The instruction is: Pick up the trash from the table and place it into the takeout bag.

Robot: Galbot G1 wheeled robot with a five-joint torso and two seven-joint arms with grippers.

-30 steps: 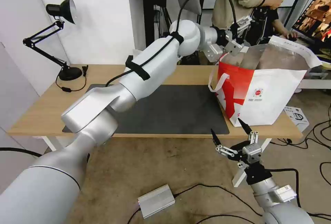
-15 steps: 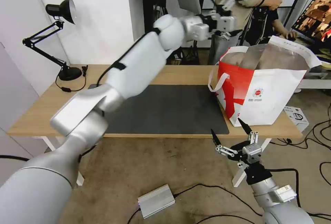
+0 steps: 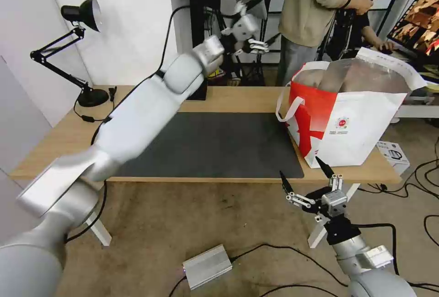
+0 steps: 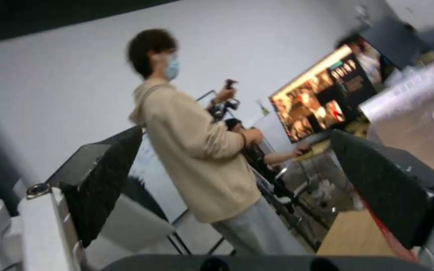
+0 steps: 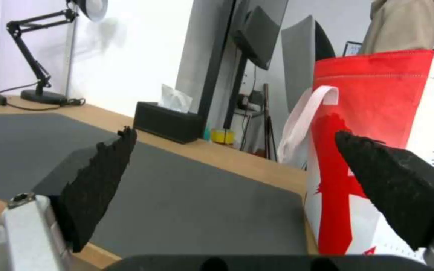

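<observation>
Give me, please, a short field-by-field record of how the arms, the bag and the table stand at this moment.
left end effector: open, empty, raised high above the table's far edge, to the left of the bag
right end effector: open, empty, held low in front of the table's near edge
takeout bag: upright on the table's right end, mouth open, foil lining showing
table: light wood, dark mat bare
trash on mat: none seen
desk lamp: far left corner
tissue box: at the table's far edge

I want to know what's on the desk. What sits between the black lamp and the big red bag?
In the head view, the dark grey mat and a black tissue box; the desk lamp and takeout bag stand at either end.
</observation>
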